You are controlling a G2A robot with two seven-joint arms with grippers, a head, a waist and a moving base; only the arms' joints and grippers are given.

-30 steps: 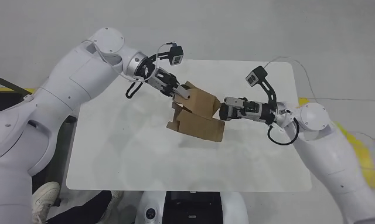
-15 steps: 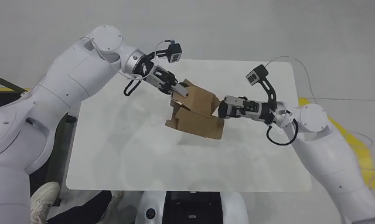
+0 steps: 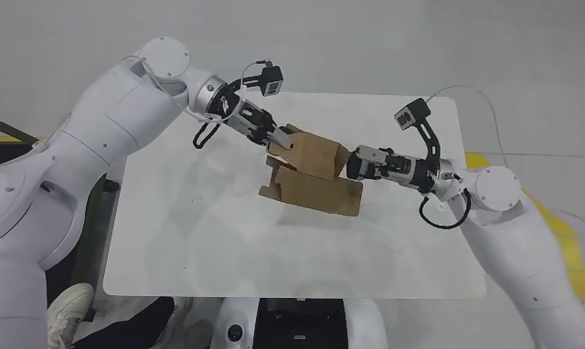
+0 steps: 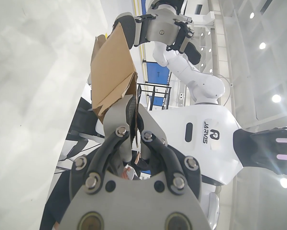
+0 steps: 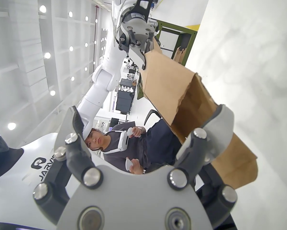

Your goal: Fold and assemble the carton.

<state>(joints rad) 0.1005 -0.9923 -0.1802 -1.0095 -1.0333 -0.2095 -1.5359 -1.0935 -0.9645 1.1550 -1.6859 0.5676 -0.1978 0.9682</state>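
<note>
While R fingers apart, carton flap tight betw. L fingers

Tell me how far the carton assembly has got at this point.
Done: the carton is already opened into a slanted sleeve. In hand: the left end effector clamps one end flap; the open right end effector presses a finger against the opposite end. Left: squaring the body and folding the loose flaps shut.

The left hand covers the near corner of the carton it clamps.
</note>
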